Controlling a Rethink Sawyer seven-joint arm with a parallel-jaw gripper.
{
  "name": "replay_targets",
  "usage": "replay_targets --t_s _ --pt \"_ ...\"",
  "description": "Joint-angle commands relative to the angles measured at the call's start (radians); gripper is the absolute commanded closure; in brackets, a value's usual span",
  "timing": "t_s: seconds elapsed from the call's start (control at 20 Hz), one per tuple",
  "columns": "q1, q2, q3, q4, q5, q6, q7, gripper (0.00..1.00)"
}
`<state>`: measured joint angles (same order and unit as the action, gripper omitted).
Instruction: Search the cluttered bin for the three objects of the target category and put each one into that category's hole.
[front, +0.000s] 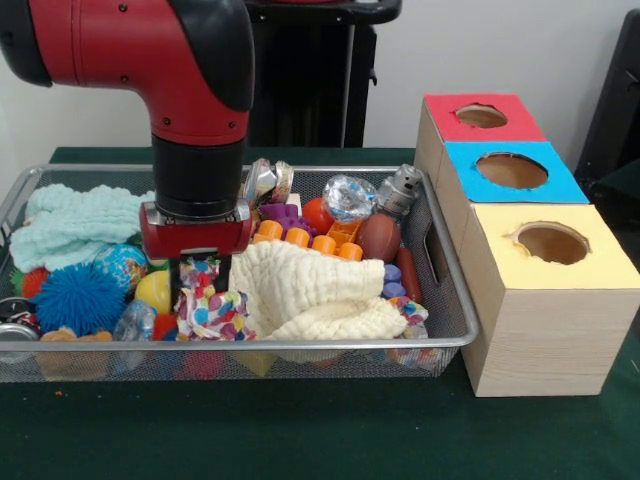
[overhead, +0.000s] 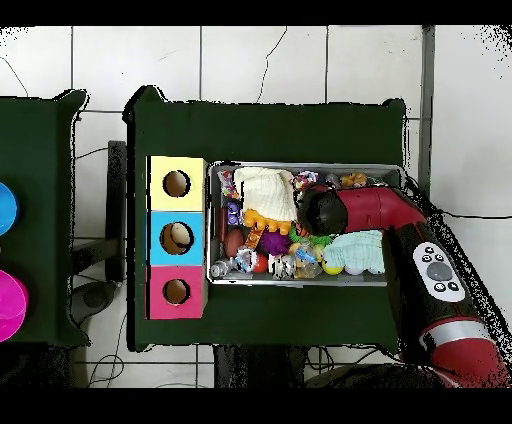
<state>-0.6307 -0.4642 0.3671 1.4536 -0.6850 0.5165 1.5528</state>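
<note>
Looking across a dark green cloth (front: 300, 430) covering the table, with a white wall behind. Counting one wire-mesh bin (front: 440, 300), one red and black arm (front: 190, 90) and three wooden boxes. Starting at the bin's left end: finding one mint cloth (front: 70, 225) bunched against the wall, one blue spiky ball (front: 78, 297) in front of it, one globe-printed ball (front: 122, 265) and one yellow ball (front: 155, 290) just beside. Coming down from above into this part of the bin, reaching the gripper (front: 198, 275) onto one cloth with coloured dots (front: 210, 305); keeping the pincer apart. Moving right: seeing one cream cloth (front: 310, 290) heaped in the middle, a row of orange pegs (front: 310, 238) behind it, one purple block (front: 280, 212), one red ball (front: 317, 213), one crinkled shiny wrapper (front: 348, 195), one brown football (front: 378, 237) and one metal cylinder (front: 400, 188) at the far right corner. Standing just beside the bin's right end, touching one another in a row: red box (front: 440, 110), blue box (front: 470, 165) and yellow box (front: 600, 270), each showing one round hole on top. Spotting from overhead something pale (overhead: 177, 238) in the blue one's hole, too small to name. Not being able to pick out which of the bin's things belong to the target category
</note>
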Motion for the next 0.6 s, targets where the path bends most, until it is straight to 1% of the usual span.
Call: replay_targets --t_s 0.05,0.15,0.4,0.5,0.55,0.6 --pt "-0.019 0.078 -0.01 0.039 0.012 0.099 -0.036 1.0" --pt "-0.018 0.075 -0.002 0.036 0.019 0.108 -0.043 1.0" --pt "0.01 0.065 -0.003 -0.008 0.048 0.179 -0.048 1.0" --pt "0.014 0.055 0.002 -0.018 0.041 0.161 -0.058 1.0" --pt "0.019 0.028 0.018 -0.024 0.039 0.156 -0.079 1.0" --pt "0.022 -0.002 0.027 -0.03 0.057 0.185 -0.087 1.0"
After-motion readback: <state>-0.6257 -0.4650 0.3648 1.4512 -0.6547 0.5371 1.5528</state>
